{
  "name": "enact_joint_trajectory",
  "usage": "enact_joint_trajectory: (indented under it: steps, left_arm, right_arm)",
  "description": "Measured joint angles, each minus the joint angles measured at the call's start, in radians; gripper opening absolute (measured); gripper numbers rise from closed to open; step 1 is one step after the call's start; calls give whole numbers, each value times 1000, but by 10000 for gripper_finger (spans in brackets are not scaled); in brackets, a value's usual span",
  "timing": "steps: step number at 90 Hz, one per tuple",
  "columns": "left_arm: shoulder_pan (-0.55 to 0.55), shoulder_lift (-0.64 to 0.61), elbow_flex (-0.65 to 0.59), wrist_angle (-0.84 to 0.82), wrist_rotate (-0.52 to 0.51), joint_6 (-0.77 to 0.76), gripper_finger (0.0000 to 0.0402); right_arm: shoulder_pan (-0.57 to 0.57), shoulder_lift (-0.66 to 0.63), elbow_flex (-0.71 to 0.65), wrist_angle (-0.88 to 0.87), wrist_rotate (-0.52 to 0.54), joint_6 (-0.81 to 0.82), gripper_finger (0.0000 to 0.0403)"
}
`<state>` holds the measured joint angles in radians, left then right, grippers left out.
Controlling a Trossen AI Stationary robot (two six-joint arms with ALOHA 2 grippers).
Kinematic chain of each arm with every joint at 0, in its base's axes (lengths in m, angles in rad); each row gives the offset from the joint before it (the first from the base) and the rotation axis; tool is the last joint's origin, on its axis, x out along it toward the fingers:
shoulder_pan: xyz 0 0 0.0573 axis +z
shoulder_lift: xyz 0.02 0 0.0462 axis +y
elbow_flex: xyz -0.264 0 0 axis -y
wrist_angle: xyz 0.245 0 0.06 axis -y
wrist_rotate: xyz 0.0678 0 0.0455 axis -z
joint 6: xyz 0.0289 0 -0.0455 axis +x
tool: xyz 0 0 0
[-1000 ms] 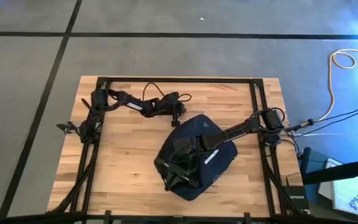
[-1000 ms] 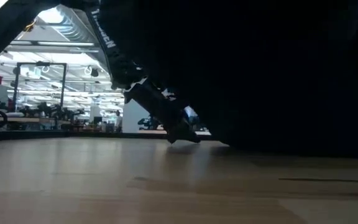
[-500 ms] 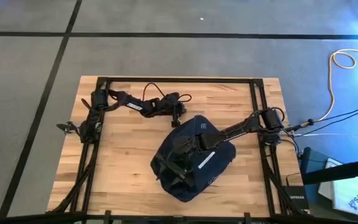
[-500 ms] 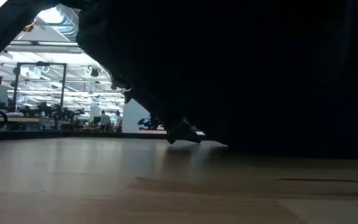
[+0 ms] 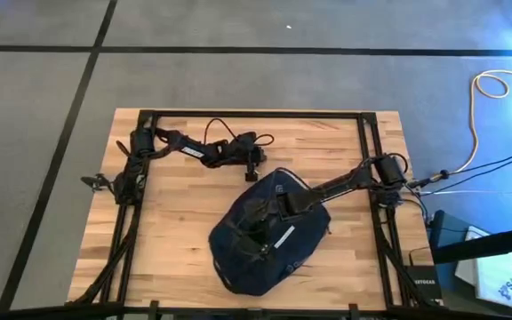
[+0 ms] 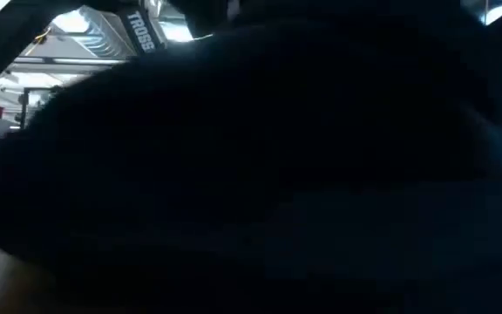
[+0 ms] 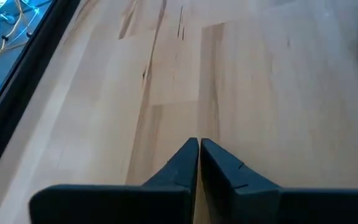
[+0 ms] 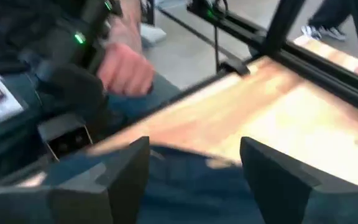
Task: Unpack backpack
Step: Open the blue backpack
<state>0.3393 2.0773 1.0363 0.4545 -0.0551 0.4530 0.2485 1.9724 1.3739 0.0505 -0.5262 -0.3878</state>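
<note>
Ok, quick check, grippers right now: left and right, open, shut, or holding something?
Left gripper: shut, empty, resting over the table near its far edge.
Right gripper: open, over the backpack, gripping nothing visible.

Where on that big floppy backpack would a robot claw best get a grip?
Probably on a raised fold or strap of the backpack, coming from above. It lies slumped flat on the table, so the soft cloth offers no firm edge, only folds thin enough to pinch. The right gripper is already over it, fingers open; the left gripper waits shut beside its far end.
</note>
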Motion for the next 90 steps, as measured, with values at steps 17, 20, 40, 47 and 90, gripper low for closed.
enact_joint_trajectory:
  steps: [17,20,40,47,90]
  left_arm:
    - [-12,-23,0,-10,39,-25,3]
    - [-15,-41,0,-7,54,-33,3]
    - [-46,-212,2,-14,102,-63,3]
    - [-68,-276,2,-41,115,-75,3]
    - [-429,-409,-115,-150,72,-65,0]
  right_arm:
    - [10,-1,90,-226,145,-100,234]
    - [14,-1,110,-277,178,-116,234]
    - [68,-3,216,-522,381,-166,234]
    - [95,-8,232,-570,431,-161,234]
    - [295,-94,235,-895,968,114,210]
